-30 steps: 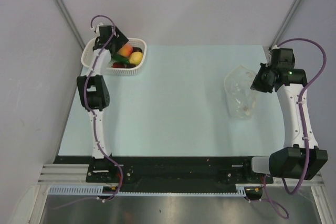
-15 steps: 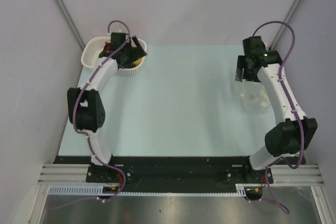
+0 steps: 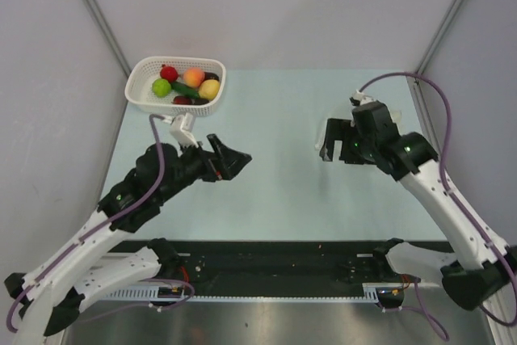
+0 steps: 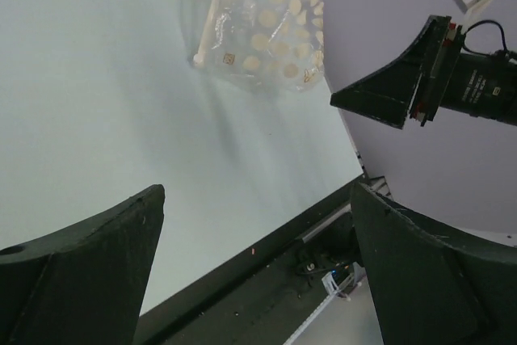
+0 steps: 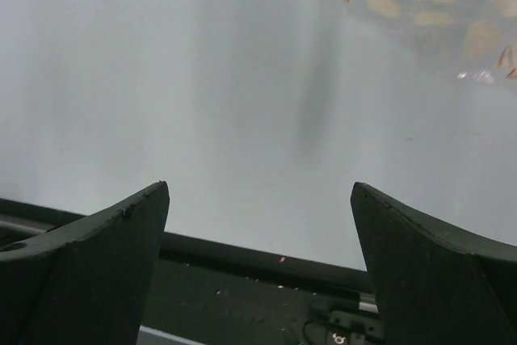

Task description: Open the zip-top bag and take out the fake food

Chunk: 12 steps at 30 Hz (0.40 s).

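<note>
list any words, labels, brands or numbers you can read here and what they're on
No text here can be read.
zip-top bag: tan spots and a few small dark printed marks, too small and blurred to read.
white basket: no lettering visible.
table: no lettering visible.

Here is a robotics lab test cell: plain pale wall panels (image 3: pixel 283 14) box the scene in, joined by bare metal struts (image 3: pixel 95 12). Inside sits a pale blue worktop (image 3: pixel 275 195), and a black mounting rail (image 3: pixel 275 258) along its near edge carries a left arm (image 3: pixel 153 179) and a right arm (image 3: pixel 440 191), trailing purple cables (image 3: pixel 404 75). Fake food (image 3: pixel 194 78) in a white basket (image 3: pixel 174 109) serves as props.
</note>
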Available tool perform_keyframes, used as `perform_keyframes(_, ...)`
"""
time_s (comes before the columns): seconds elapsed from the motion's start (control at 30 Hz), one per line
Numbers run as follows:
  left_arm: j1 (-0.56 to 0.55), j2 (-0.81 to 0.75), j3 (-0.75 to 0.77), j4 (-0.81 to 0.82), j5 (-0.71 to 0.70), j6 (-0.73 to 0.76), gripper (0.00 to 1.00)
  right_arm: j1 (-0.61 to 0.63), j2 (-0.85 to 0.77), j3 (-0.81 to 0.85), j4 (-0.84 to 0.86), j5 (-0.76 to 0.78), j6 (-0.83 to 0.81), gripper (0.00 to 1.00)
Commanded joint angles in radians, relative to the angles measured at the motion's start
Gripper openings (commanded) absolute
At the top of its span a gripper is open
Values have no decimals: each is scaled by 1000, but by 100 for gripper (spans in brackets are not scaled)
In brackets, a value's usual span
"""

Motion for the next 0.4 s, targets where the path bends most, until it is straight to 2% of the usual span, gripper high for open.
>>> perform_keyframes(0.0,-63,-85,-74,-10,-53,-79,100,-6,-179,-127,109,-85,145,100)
perform_keyframes(0.1,-83,-137,-85,24,53,-55,100,-7,-334,-203,111,-65,172,100)
perform_keyframes(0.17,-84,-192,-94,79,192,-44,100,-4,-413,-217,101,-63,198,100)
perform_keyframes(0.2,-84,-220,-105,135,214,-36,100,-4,-510,-230,121,-72,206,100)
perform_keyframes(0.27,-84,-302,-140,186,236,-39,100,-6,-603,-276,139,-80,250,100)
perform_keyframes(0.33,-84,-364,-200,358,297,-96,100,-6,-701,-281,175,-109,304,100)
perform_keyframes(0.37,-84,-438,-226,427,314,-137,100,-6,-732,-281,182,-175,330,100)
